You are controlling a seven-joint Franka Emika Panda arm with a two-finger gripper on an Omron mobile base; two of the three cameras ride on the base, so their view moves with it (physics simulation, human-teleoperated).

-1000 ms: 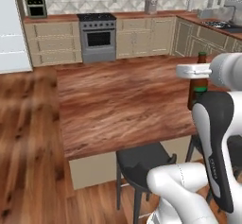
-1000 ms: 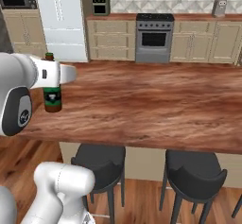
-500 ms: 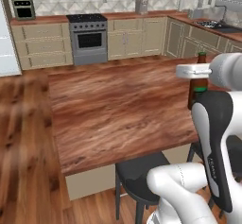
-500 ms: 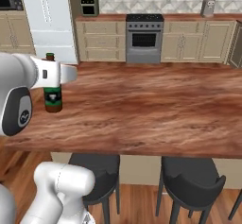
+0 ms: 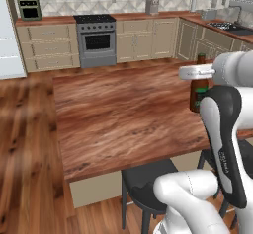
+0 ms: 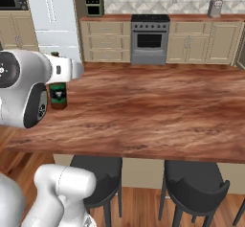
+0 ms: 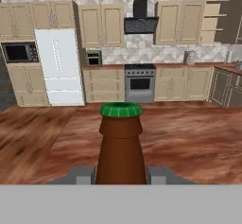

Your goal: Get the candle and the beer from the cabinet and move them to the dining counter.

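Observation:
My gripper (image 7: 120, 175) is shut on the neck of the beer (image 7: 120, 147), a dark brown bottle whose cap looks green in the hand view. The beer (image 5: 199, 89) stands upright over the right part of the dining counter (image 5: 118, 114), partly behind my arm. From the right base, the beer (image 6: 58, 95) with its green label is over the dining counter (image 6: 158, 111) near its left end, under my gripper (image 6: 57, 73). Whether its base touches the wood I cannot tell. An upper cabinet (image 7: 215, 22) stands open at the far right. The candle is out of view.
Black stools (image 6: 98, 173) (image 6: 196, 180) stand under the near edge of the island. A stove (image 5: 96, 40) and beige base cabinets (image 5: 47, 48) line the far wall. A white fridge (image 7: 59, 67) is at the left, a sink corner (image 5: 225, 26) at the right.
The whole picture has shifted a little in both base views, so the base has moved. The gripper keeps the same hold on the beer.

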